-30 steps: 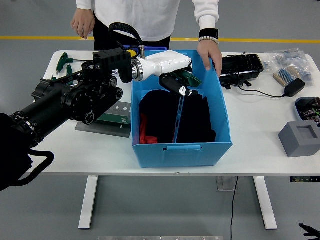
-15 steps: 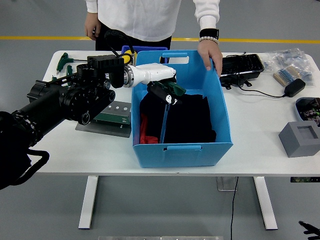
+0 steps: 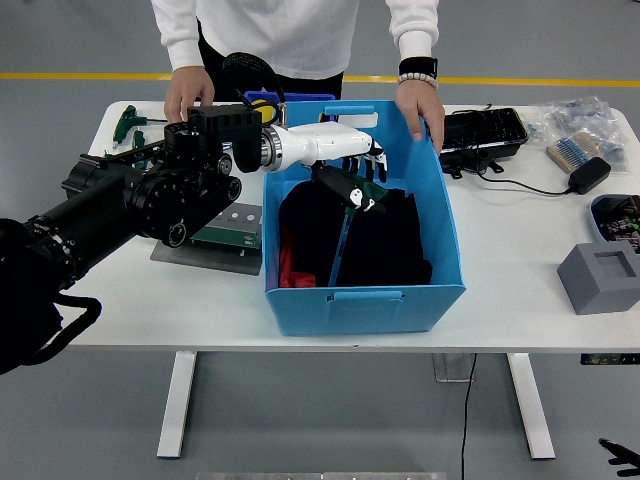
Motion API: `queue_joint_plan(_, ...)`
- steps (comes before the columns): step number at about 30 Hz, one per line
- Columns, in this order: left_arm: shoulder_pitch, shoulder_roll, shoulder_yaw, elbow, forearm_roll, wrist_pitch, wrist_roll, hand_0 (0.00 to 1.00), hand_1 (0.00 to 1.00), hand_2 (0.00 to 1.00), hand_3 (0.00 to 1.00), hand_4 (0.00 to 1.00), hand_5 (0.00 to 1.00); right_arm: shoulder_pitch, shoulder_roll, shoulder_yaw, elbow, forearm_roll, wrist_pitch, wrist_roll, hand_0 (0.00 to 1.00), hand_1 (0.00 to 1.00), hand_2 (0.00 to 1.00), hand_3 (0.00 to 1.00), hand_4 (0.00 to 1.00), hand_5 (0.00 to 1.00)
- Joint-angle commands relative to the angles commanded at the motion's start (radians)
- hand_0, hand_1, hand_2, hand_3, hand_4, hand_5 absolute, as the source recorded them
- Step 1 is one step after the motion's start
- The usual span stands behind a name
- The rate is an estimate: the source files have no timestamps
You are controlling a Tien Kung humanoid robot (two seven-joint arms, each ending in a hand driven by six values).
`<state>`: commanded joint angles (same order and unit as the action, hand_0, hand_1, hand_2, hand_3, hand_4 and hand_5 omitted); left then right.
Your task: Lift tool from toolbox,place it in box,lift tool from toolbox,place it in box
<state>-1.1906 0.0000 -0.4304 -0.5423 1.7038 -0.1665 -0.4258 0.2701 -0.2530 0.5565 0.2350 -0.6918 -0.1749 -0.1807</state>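
Note:
My left arm reaches from the left over the blue box. Its white hand hangs over the box's back half, above the black cloth lying inside. The fingers are opening to let go of a green-handled tool, whose long shaft shows plainly. More green-handled tools lie at the table's far left. A grey tray with a green plate sits left of the box, partly hidden by my arm. One of the person's hands holds the box's far rim; the other rests by the far-left tools.
A small blue bin with a yellow item stands behind the box. A black tray, a brush, a black adapter with cable and a grey foam block lie to the right.
My left hand dipped left and lower into the box, then swung back right over its middle, the green tool still in it. The person's free hand came down onto the table at the far left.

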Motion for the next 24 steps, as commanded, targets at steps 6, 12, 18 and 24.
queue_joint_plan(6, -0.009, 0.0, -0.066, -0.007, 0.026, 0.026, -0.014, 0.614, 0.647, 0.71, 0.671, 0.932, 0.688, -0.001, -0.002, 0.005, 0.0, -0.008, 0.001, -0.002, 0.618, 0.597, 0.667, 0.541, 0.776, 0.653)
queue_joint_plan(12, 0.008, 0.0, -0.154, -0.032, 0.058, 0.052, -0.027, 0.631, 0.672, 0.73, 0.674, 0.943, 0.693, -0.006, -0.001, 0.008, -0.001, -0.011, 0.001, -0.002, 0.618, 0.597, 0.665, 0.541, 0.776, 0.653)
queue_joint_plan(18, 0.049, 0.0, -0.263, -0.1, 0.101, 0.108, -0.034, 0.653, 0.686, 0.745, 0.691, 0.945, 0.692, -0.013, 0.003, 0.007, -0.002, -0.004, -0.001, 0.001, 0.617, 0.597, 0.665, 0.541, 0.775, 0.653)
queue_joint_plan(24, 0.128, 0.0, -0.416, -0.203, 0.154, 0.151, -0.019, 0.644, 0.686, 0.742, 0.695, 0.948, 0.701, -0.023, 0.008, 0.005, -0.005, 0.009, -0.004, 0.004, 0.617, 0.597, 0.665, 0.541, 0.775, 0.654)
